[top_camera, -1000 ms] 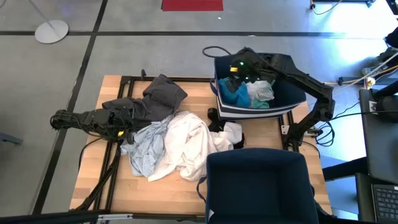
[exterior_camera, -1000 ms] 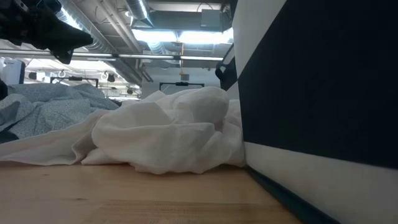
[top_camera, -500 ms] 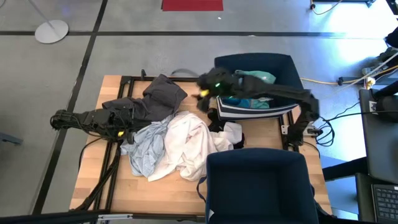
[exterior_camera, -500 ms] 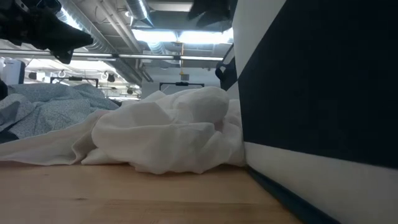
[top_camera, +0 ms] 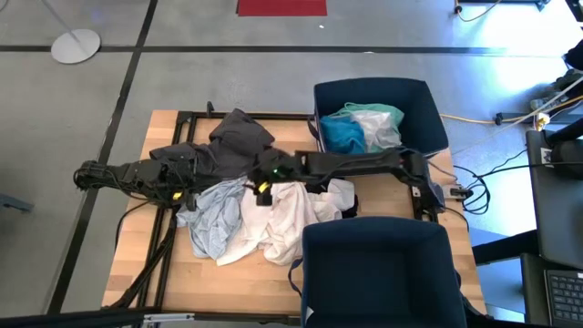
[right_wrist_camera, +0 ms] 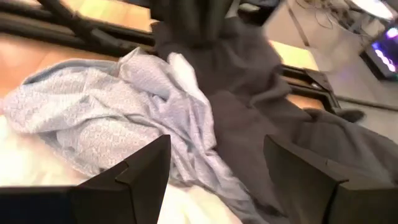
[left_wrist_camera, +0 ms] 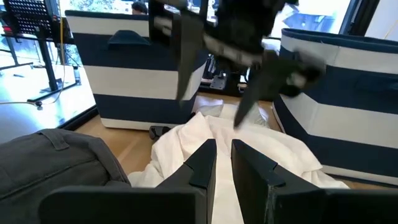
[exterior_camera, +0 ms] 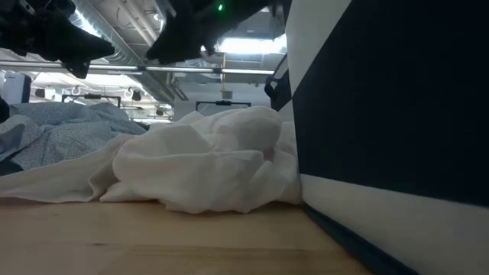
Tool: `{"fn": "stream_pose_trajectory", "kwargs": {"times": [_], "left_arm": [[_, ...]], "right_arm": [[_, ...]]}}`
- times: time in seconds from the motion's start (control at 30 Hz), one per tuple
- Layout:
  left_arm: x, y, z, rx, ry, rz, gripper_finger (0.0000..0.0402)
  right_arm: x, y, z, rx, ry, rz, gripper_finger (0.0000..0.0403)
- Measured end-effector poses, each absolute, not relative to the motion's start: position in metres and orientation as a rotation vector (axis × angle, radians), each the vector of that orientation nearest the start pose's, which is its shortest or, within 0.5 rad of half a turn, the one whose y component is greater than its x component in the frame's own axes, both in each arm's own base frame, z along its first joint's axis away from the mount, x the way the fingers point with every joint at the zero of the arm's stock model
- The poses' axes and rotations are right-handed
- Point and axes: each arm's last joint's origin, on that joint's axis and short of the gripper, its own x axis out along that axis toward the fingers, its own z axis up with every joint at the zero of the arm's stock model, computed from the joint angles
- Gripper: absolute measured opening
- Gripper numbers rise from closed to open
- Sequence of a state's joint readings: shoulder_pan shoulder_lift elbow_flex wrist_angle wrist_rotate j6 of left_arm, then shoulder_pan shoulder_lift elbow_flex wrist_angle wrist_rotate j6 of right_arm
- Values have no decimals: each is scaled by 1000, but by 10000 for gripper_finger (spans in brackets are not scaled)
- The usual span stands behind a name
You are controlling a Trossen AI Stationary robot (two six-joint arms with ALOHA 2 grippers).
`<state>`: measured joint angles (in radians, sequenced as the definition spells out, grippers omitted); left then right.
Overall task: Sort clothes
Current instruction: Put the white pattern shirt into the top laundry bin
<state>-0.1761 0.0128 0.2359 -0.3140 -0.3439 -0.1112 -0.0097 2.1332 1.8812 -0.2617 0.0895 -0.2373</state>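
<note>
While the right gripper (top_camera: pixel 261 182) hangs wide open and empty over the clothes (top_camera: pixel 260 214) at table centre, next comes descending to pinch one; left gripper (left_wrist_camera: pixel 224 163) waits nearly closed at nine o'clock.

The high view looks straight down; the low view sits level at tabletop, close to the white garment (exterior_camera: pixel 202 156). Both wrist views share that garment too.

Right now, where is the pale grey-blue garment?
In the high view, the pale grey-blue garment lies left of centre on the table, between the dark grey garment and the white garment.
</note>
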Motion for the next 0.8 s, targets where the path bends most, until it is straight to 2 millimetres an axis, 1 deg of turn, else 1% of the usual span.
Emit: {"fn": "stream_pose_trajectory", "kwargs": {"times": [0.2,0.4,0.53,0.7,0.8], "left_arm": [[77,-4,211,-87,77,173,40],[77,-4,211,-85,76,173,40],[77,-4,211,-82,77,173,40],[77,-4,211,-82,76,173,40],[77,-4,211,-82,77,173,40]], "right_arm": [[521,-8,242,-238,444,0,257],[538,-7,206,-215,394,33,257],[543,-7,181,-211,421,54,257],[546,-6,157,-199,458,97,257],[549,-7,139,-196,476,87,257]]}}
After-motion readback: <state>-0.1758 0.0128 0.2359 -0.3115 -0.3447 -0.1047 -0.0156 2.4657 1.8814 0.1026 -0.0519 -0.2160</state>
